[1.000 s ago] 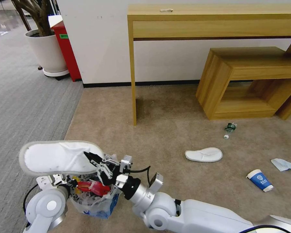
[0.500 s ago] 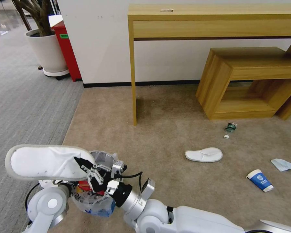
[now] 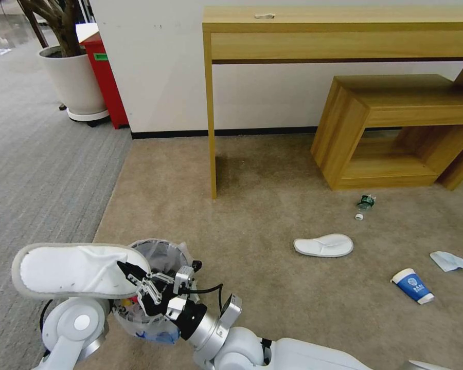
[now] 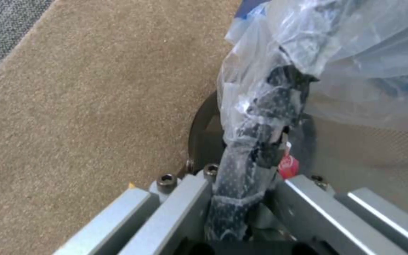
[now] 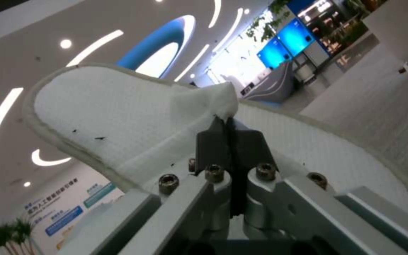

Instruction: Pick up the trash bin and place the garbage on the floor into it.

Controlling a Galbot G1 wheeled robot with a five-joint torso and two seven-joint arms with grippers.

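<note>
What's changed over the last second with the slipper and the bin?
The right gripper, still shut on the held slipper, has drawn back toward the robot and down, so the slipper now sits lower beside the trash bin. The left gripper stays clamped on the bin's rim. The other slipper, the blue-white cup and the tissue lie unmoved on the floor.

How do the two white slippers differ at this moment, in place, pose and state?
The held slipper is up off the floor, pinched by the right gripper at its upper edge; the other slipper lies free on the beige carpet. The held one hangs beside the trash bin, above the left arm; the other lies far from it. The held one looks bigger, being nearer the camera. Both are white.
</note>
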